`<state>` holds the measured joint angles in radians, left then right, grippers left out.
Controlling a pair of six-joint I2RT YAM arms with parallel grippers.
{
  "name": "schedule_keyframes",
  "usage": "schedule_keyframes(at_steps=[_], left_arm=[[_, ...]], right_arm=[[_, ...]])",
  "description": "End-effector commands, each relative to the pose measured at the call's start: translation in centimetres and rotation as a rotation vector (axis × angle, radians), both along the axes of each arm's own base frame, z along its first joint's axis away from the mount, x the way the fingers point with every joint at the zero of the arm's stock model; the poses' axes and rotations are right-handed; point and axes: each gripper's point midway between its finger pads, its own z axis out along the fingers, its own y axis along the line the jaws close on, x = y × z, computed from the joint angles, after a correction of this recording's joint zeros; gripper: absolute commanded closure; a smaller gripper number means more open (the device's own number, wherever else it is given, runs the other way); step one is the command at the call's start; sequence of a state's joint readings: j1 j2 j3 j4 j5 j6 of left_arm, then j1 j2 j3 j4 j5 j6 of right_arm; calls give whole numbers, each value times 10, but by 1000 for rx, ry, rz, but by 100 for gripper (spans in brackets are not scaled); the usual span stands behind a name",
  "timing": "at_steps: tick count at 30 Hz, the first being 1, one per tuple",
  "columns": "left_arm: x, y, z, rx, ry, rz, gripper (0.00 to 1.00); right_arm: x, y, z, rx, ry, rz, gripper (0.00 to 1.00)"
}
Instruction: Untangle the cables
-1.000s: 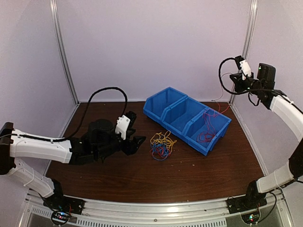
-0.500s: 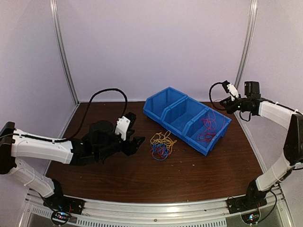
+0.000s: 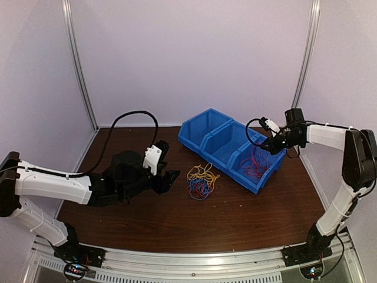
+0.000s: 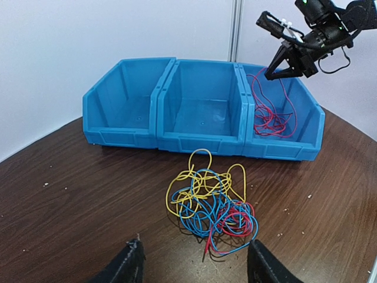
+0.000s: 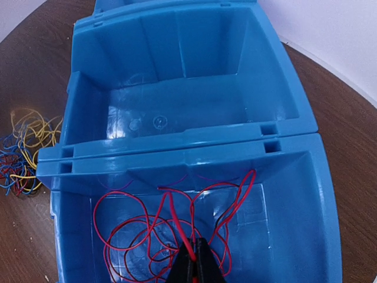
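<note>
A tangle of yellow, blue and red cables (image 3: 200, 180) lies on the brown table in front of the blue three-compartment bin (image 3: 207, 114). In the left wrist view the tangle (image 4: 211, 200) sits just beyond my left gripper (image 4: 197, 259), which is open and holds nothing. My left gripper (image 3: 171, 178) is held above the table, to the left of the pile. My right gripper (image 3: 266, 145) hangs over the bin's right compartment, shut on a red cable (image 5: 153, 227). The cable's loops lie coiled on that compartment's floor, and one strand runs up between my right gripper's (image 5: 195, 260) fingertips.
The bin's left and middle compartments (image 4: 203, 103) hold nothing. The bin's divider wall (image 5: 177, 141) stands just ahead of my right gripper. Metal frame posts (image 3: 79, 65) rise at the table's back corners. The robot's own thick black cable (image 3: 132, 115) arcs behind my left arm.
My right arm has swung down from high at the back right to the bin's right compartment, bringing the red cable with it. The left arm has not moved.
</note>
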<state>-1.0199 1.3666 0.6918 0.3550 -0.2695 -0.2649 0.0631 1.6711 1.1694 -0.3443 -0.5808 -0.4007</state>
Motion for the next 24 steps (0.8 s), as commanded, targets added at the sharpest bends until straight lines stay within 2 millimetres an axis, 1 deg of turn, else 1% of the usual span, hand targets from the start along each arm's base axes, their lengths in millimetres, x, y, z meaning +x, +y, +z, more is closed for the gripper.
schedule_keyframes(at_steps=[1,2,3,6,8,10,12,13,15,16,17,20,23,24], left_arm=[[5,6,14,-88,-34,38,39],[7,8,14,-95,-34,45,39],[8,9,13,-98,-28,47,39],[19,8,11,-112,-1,54,38],[25,4,10,-130,17,38,32],[35,0,10,-142,15,45,27],[47,-7,11,-147,12,49,23],[53,-13,10,-149,16,39,23],[64,-28,7,-153,24,13,23],[71,-38,-4,-138,41,1,23],[77,-47,-7,-136,49,-11,23],[93,-72,-23,-118,83,-58,24],[108,-86,-42,-103,123,-63,28],[109,-89,-50,-100,145,-82,29]], right_arm=[[0,-3,0,-72,60,5,93],[0,-5,6,-88,63,0,89],[-1,-7,12,-103,67,0,82],[-12,-13,31,-147,73,14,60],[-21,-17,48,-174,52,11,49],[-29,-23,66,-195,7,-8,43],[-38,-25,82,-195,-34,-25,39],[-43,-24,88,-179,-47,-29,39],[-58,-14,97,-112,-73,-4,39],[-67,-8,99,-74,-85,16,38],[-77,-2,105,-40,-111,43,37],[-99,10,107,10,-155,107,36],[-116,19,105,28,-180,169,38],[-121,24,104,30,-183,195,39]])
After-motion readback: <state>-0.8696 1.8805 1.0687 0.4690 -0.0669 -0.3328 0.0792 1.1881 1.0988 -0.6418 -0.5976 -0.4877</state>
